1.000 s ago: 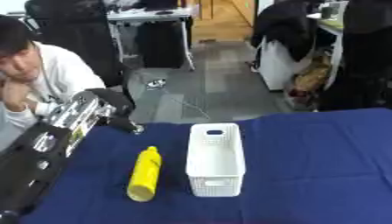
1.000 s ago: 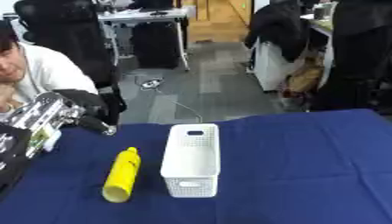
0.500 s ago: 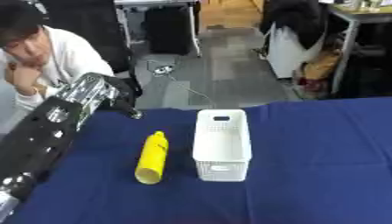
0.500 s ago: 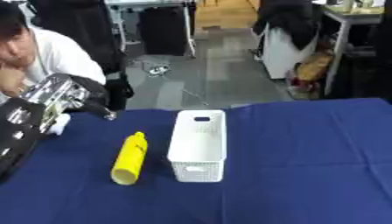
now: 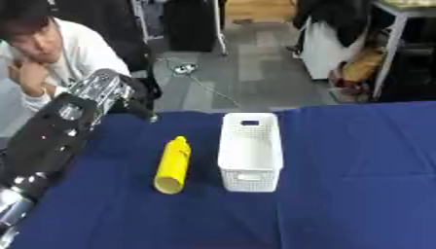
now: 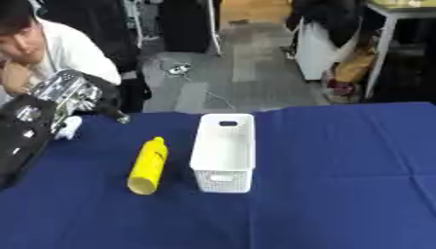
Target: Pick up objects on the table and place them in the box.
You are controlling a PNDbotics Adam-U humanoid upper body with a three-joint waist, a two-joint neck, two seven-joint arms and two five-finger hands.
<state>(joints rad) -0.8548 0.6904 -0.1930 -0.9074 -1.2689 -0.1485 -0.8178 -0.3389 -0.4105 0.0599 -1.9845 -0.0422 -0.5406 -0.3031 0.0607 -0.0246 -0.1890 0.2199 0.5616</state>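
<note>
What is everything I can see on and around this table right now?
Bottle: one, yellow, lying on its side on the cloth, left of the basket, apart from it.
Basket: one, white, slotted walls, standing near the table's middle, nothing visible inside.
Tablecloth: one, dark blue, covering the table.
White thing: one, small, by the table's left edge, partly hidden by the arm; cannot tell what.
Left arm: one, black and silver, entering from the left.
Left hand: one, raised over the table's far left corner, holding nothing.
Right hand: not in view.
</note>
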